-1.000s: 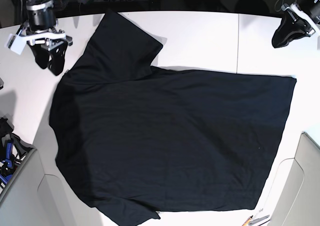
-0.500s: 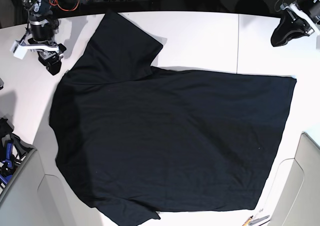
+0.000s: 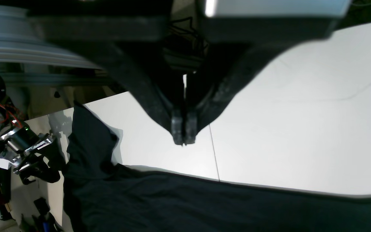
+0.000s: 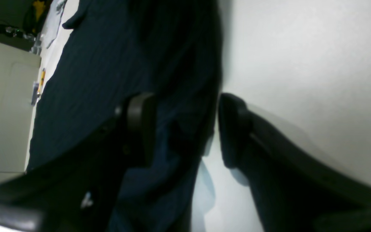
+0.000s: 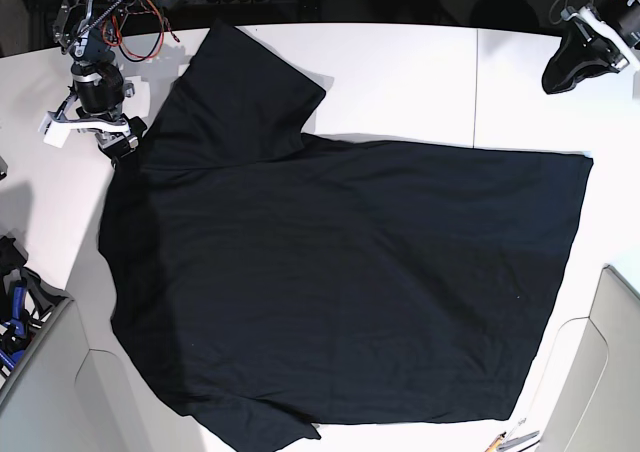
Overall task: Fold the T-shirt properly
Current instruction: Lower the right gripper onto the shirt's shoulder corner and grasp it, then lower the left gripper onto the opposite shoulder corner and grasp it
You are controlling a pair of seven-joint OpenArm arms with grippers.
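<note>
We saw a white surface (image 5: 420, 72) with a thin seam running across it, and the T-shirt (image 5: 340, 272) lay spread flat over most of it, one sleeve reaching toward the far edge. Cables (image 5: 140, 2) and dark equipment crowded the room beyond that edge, and pale bins (image 5: 610, 372) stood near the shirt's hem. The right gripper (image 4: 185, 129) was low at the shirt's shoulder edge, jaws parted; one finger was over the cloth and the other over bare surface, holding nothing. The left gripper (image 3: 184, 129) hung above bare surface away from the shirt, jaws pressed together and empty. We could read no writing anywhere.
</note>
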